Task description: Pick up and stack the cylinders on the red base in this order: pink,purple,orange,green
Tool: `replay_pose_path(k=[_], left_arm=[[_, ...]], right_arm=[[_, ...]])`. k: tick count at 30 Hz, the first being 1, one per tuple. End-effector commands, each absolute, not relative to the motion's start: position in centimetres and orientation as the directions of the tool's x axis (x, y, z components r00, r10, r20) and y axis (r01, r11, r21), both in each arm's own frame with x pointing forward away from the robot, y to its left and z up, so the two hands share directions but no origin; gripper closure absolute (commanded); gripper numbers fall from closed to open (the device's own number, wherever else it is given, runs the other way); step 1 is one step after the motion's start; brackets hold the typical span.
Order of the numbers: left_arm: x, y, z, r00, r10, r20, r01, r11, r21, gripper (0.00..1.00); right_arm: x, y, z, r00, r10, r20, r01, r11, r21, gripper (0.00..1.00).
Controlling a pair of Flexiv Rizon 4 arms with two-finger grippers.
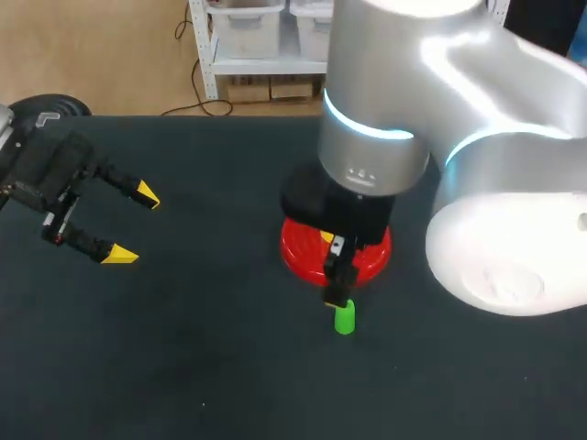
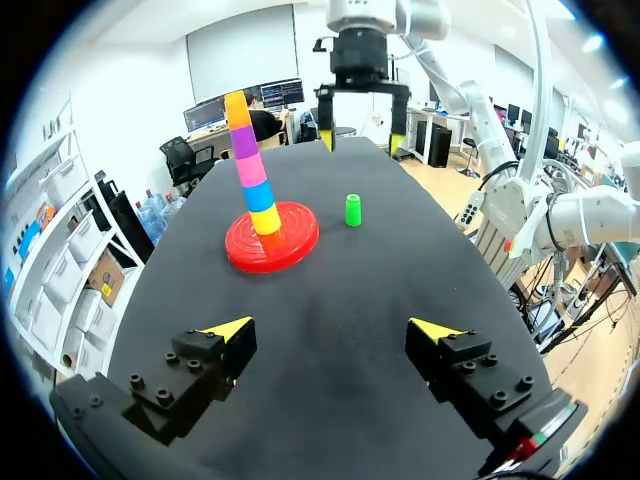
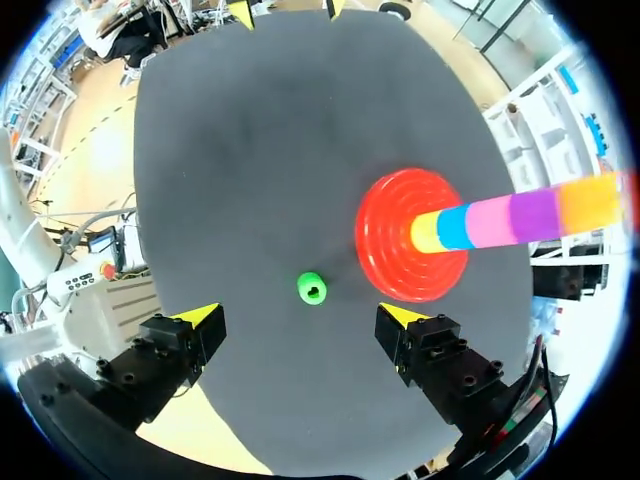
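1. Right gripper [image 3: 300, 318]: fingers spread wide, holding nothing and touching nothing. It hangs over the green cylinder [image 3: 312, 288], which shows just ahead of the gap between its fingers.
2. Left gripper [image 2: 332, 330]: fingers wide apart, empty, above bare table [image 1: 229, 367] and well apart from the task's things.
3. Green cylinder: upright on the table, near the red base [image 2: 300, 245] but not touching it, on its own.
4. Stack on the base's post, bottom to top: yellow [image 2: 266, 222], blue [image 2: 259, 195], pink [image 2: 251, 167], purple [image 2: 244, 140], orange [image 2: 237, 108]. The column leans slightly.
5. Room: bare dark tabletop on all sides of the green cylinder except toward the base. A broad open stretch lies between the left gripper and the base. The base sits nearer one side edge of the table than the other.
6. Views:
   - In the head view the right arm hides most of the stack. Only the base's rim, a bit of the stack's yellow and the green cylinder show.
   - The left wrist view shows the full stack side-on, with the right gripper raised off the table beyond it.
   - The right wrist view looks down into the green cylinder's hollow top.
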State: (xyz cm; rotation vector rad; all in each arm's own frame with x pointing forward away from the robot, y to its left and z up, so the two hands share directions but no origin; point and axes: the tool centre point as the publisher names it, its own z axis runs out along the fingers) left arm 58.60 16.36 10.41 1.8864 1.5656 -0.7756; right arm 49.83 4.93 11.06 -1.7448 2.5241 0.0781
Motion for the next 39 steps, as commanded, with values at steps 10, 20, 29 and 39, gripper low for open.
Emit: replay_pose_path(k=[10,20,29,39], left_arm=[[58.6,16.4,10.3,0.152,0.659,-0.737,0.985,-0.160,0.060,0.00],[58.6,16.4,10.3,0.152,0.659,-0.737,0.985,-0.160,0.060,0.00],[58.6,16.4,10.3,0.152,0.659,-0.737,0.985,-0.160,0.060,0.00],[58.6,16.4,10.3,0.152,0.659,-0.737,0.985,-0.160,0.060,0.00]], right_arm=[[50.5,5.8,5.4,-0.344,-0.937,-0.062,-0.936,0.338,0.095,0.00],[50.7,6.1,3.5,-0.342,-0.940,0.010,-0.935,0.341,0.102,0.00],[50.8,5.1,2.7,-0.372,-0.928,0.000,-0.922,0.370,0.110,0.00],[50.7,4.9,2.0,-0.390,-0.920,0.032,-0.914,0.391,0.109,0.00]])
